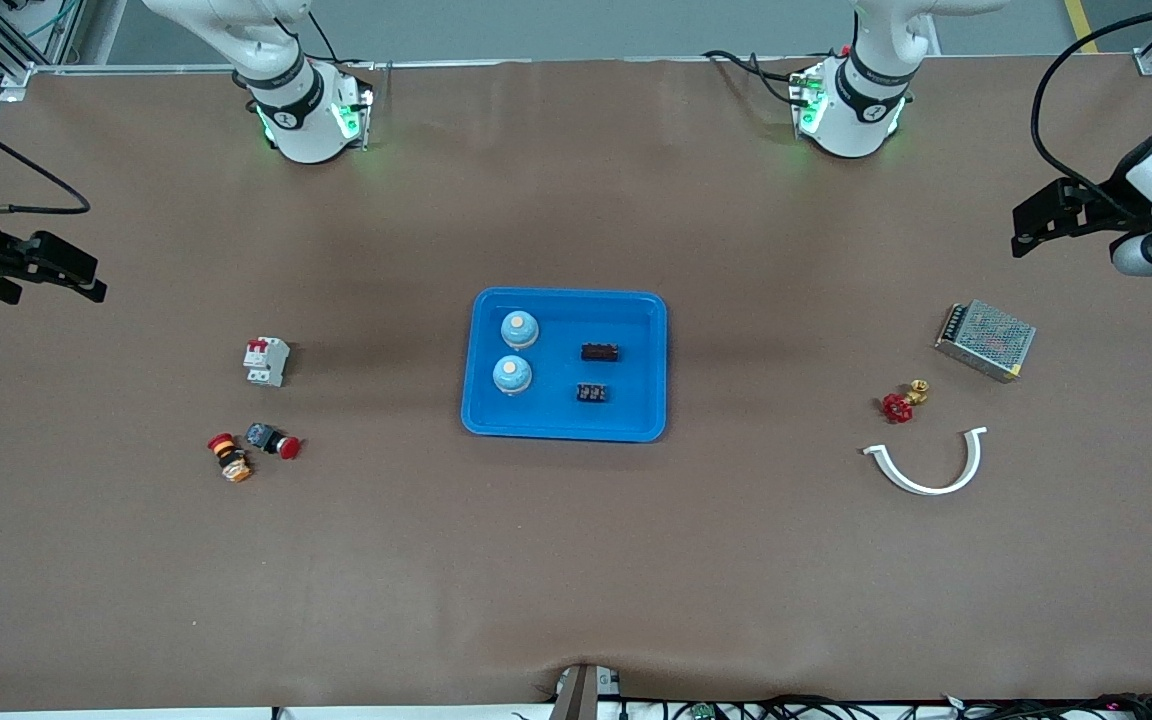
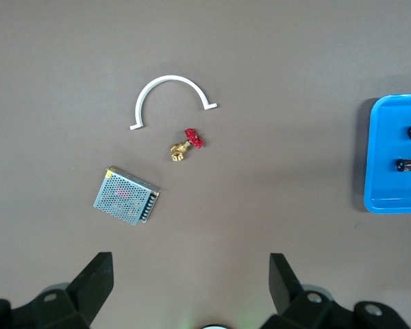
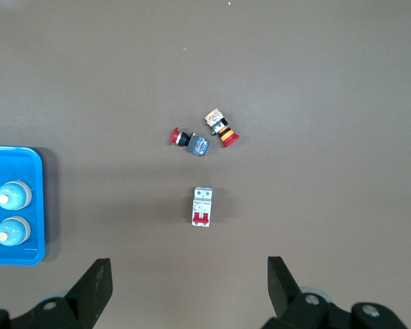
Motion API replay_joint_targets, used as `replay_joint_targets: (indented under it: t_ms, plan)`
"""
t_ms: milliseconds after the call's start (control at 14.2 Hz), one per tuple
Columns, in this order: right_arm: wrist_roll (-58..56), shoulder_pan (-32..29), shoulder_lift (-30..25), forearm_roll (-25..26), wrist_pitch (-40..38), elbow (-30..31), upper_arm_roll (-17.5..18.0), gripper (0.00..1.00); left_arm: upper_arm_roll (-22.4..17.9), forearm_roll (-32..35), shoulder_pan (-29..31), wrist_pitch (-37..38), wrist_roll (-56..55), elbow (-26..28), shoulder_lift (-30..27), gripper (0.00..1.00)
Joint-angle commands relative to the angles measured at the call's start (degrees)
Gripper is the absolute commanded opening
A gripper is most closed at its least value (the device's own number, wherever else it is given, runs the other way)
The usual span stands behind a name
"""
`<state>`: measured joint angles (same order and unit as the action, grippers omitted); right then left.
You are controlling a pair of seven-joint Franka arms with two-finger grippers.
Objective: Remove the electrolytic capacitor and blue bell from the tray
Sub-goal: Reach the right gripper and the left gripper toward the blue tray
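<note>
A blue tray [image 1: 564, 432] lies at the table's middle. Two pale blue dome bells [image 1: 519, 329] [image 1: 511, 375] stand in it toward the right arm's end. Two small black capacitors [image 1: 600, 352] [image 1: 591, 393] lie in it toward the left arm's end. My left gripper [image 1: 1024, 228] hangs open and empty over the left arm's end of the table, well away from the tray. My right gripper [image 1: 92, 280] hangs open and empty over the right arm's end. The left wrist view shows its gripper [image 2: 192, 274] and the tray's edge [image 2: 397, 204]; the right wrist view shows its gripper [image 3: 190, 274] and both bells [image 3: 14, 195].
Toward the right arm's end lie a white circuit breaker [image 1: 266, 361] and two red push buttons [image 1: 273, 440] [image 1: 229, 458]. Toward the left arm's end lie a metal mesh power supply [image 1: 985, 340], a red-handled brass valve [image 1: 904, 401] and a white half-ring clamp [image 1: 928, 465].
</note>
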<state>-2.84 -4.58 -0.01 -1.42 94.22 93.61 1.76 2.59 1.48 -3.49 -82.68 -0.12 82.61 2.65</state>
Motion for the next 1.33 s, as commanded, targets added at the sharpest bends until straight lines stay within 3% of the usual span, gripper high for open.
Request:
replay_joint_targets:
  t_ms: [0,492,702,1264]
  plan:
    - [-0.24,0.19,0.53,0.63,-0.97,-1.23,0.00,1.00,0.23,0.19,0.06,0.86,-0.32,-0.70,-0.01,1.00]
    - [-0.15,0.01,0.53,0.63,-1.05,-1.23,0.00,1.00,0.31,0.01,0.06,0.86,-0.49,-0.53,-0.36,1.00]
    - [-0.24,0.10,0.53,0.63,-1.41,-1.23,0.00,1.00,-0.04,-4.98,0.59,1.20,-11.27,-0.79,-0.54,1.00]
    - [-0.06,0.28,0.97,0.45,-1.49,-1.15,0.00,1.00,2.16,-6.67,-0.37,2.44,-26.68,-0.44,-0.10,1.00]
